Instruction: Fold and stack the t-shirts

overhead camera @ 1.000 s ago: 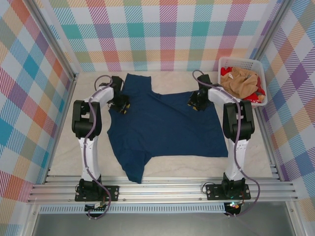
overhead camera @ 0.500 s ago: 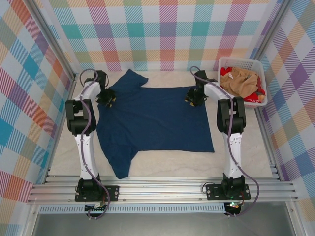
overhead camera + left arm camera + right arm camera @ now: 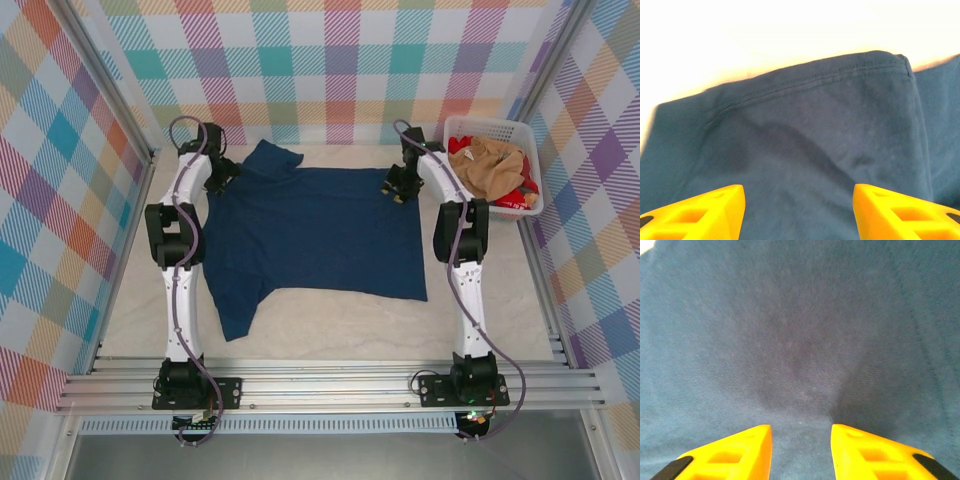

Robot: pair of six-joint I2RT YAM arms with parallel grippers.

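A navy blue t-shirt (image 3: 310, 235) lies spread flat on the table, plain side up, one sleeve at the back left and one trailing toward the front left. My left gripper (image 3: 220, 173) sits at its back left edge. In the left wrist view its yellow fingers (image 3: 700, 212) stand wide apart over the hemmed sleeve (image 3: 815, 135), holding nothing. My right gripper (image 3: 395, 187) is at the shirt's back right corner. Its narrow-set fingers (image 3: 735, 452) stand a little apart over the navy cloth (image 3: 790, 330), pinching nothing. A tan-orange t-shirt (image 3: 490, 165) and a red t-shirt (image 3: 516, 196) lie crumpled in the basket.
The white plastic basket (image 3: 490, 121) stands at the back right, against the checked wall, just right of my right arm. Bare beige table (image 3: 340, 335) shows in front of the shirt and along its left side. Metal rails run along the near edge.
Both arms dragged the navy shirt toward the back wall and it flattened out. The left gripper opened and let go of the cloth. The right gripper is part open over its corner.
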